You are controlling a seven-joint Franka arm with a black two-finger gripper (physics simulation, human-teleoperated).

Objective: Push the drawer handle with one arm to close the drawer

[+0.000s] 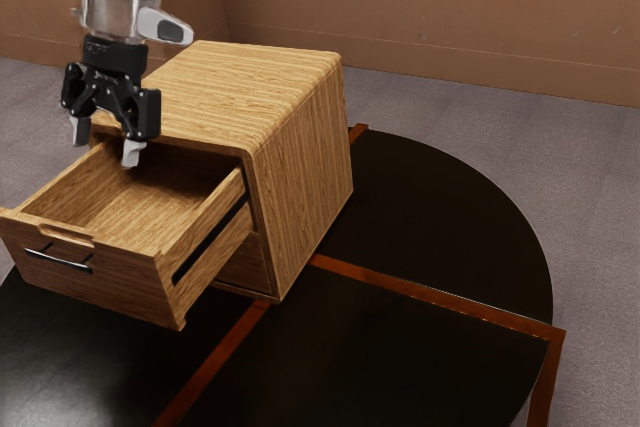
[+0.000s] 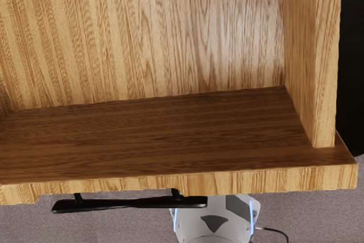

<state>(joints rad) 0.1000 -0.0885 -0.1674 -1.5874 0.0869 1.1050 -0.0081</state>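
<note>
My gripper (image 1: 106, 143) points down with its two fingers spread apart, nothing between them. It hangs above the pulled-out wooden drawer (image 1: 205, 227), close to the cabinet's front top edge. The thin dark handle (image 1: 58, 260) is on the outer face of the drawer front, away from the gripper. In the wrist view the drawer's front panel (image 2: 273, 180) runs across, with the black handle (image 2: 131, 204) sticking out beyond it. The drawer's inside holds nothing visible.
The wooden cabinet (image 1: 300, 157) stands on a round black table (image 1: 450, 217) with reddish-brown strips (image 1: 430, 294). In the wrist view, the white robot base (image 2: 213, 229) with a cable lies beyond the handle.
</note>
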